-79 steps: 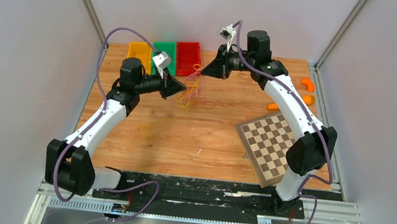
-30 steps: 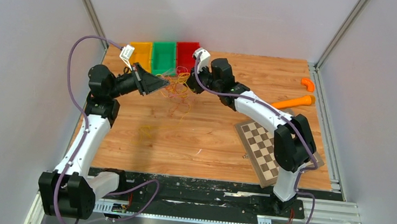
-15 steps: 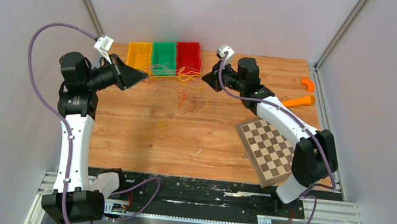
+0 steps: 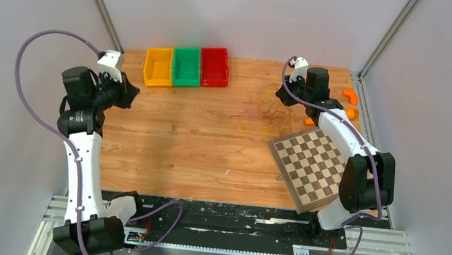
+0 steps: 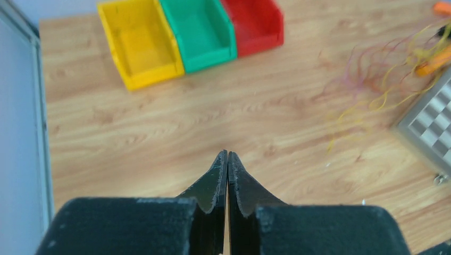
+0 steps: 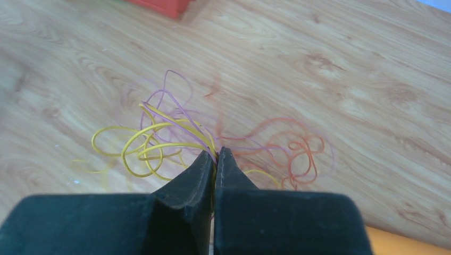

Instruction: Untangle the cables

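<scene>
At right pincer (image 6: 216,155), tangled cables (image 6: 165,143)

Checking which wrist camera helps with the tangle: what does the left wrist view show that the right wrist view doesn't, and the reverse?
Only the left wrist view: the yellow bin, the green bin, a corner of the checkerboard, and the left hand, shut on nothing and apart from the cables. Only the right wrist view: the right hand, shut with yellow strands running into its tips, and purple and orange loops seen close up. Both: the cables, the wooden table and the red bin, which shows only as a corner in the right wrist view.
</scene>
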